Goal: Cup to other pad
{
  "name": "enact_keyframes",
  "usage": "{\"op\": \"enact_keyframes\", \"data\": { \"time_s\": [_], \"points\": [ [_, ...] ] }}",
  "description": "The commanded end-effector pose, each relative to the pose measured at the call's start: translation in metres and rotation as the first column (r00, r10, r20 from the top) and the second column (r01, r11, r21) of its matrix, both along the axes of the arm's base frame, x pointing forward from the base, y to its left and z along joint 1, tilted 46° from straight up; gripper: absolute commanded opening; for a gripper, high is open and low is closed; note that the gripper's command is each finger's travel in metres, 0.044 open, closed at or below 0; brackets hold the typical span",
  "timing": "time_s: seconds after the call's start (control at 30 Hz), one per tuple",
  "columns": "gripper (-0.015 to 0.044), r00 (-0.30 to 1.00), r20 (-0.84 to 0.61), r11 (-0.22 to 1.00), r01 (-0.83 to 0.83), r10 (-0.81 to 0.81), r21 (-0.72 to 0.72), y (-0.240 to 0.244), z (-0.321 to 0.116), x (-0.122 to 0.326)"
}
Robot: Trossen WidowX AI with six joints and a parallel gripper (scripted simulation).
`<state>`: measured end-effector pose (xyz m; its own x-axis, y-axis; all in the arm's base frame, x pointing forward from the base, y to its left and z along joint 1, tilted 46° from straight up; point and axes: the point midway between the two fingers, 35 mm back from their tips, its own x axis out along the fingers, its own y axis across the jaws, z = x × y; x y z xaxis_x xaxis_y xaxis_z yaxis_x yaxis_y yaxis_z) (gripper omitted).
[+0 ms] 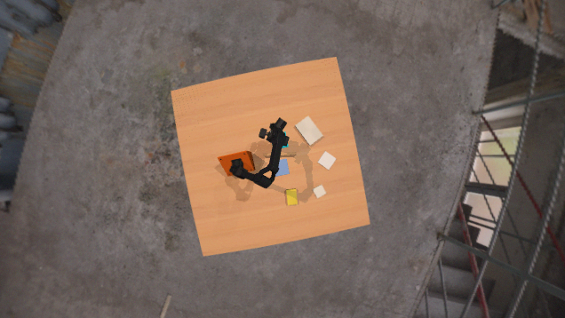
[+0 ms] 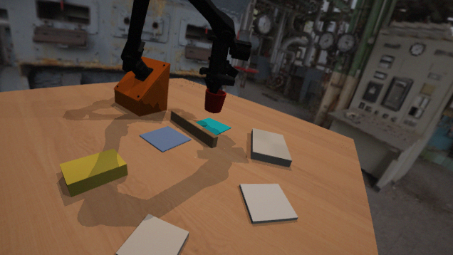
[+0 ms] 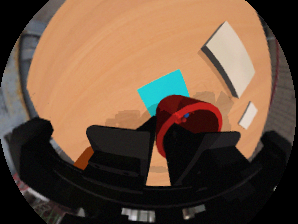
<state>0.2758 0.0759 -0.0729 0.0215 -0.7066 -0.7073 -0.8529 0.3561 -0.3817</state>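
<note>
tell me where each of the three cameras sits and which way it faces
Top: high overhead, looking straight down on the table; whole arm shows.
Exterior: beside the table, looking across it at the red cup held in the gripper; arm links show.
Wrist: on the arm, looking down past the fingers.
Exterior and wrist share cup and teal pad.
</note>
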Motion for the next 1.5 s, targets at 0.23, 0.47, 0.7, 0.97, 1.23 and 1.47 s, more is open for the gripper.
{"op": "enact_keyframes", "data": {
  "time_s": [0.23, 0.47, 0.7, 0.97, 1.23, 1.47],
  "points": [
    [0.0000, 1.000, 0.001, 1.000, 0.002, -0.002, 0.001, -0.007, -0.013, 0.001],
    [0.0000, 1.000, 0.001, 1.000, 0.002, -0.002, 0.000, -0.016, -0.022, 0.001],
    [0.0000, 1.000, 0.001, 1.000, 0.002, -0.002, 0.000, -0.025, -0.031, 0.002],
    [0.0000, 1.000, 0.001, 1.000, 0.002, -0.002, -0.001, -0.034, -0.040, 0.002],
    [0.0000, 1.000, 0.004, 1.000, 0.010, -0.010, 0.002, -0.038, -0.043, 0.002],
    [0.0000, 1.000, 0.004, 1.000, 0.010, -0.010, 0.002, -0.038, -0.043, 0.002]
  ]
}}
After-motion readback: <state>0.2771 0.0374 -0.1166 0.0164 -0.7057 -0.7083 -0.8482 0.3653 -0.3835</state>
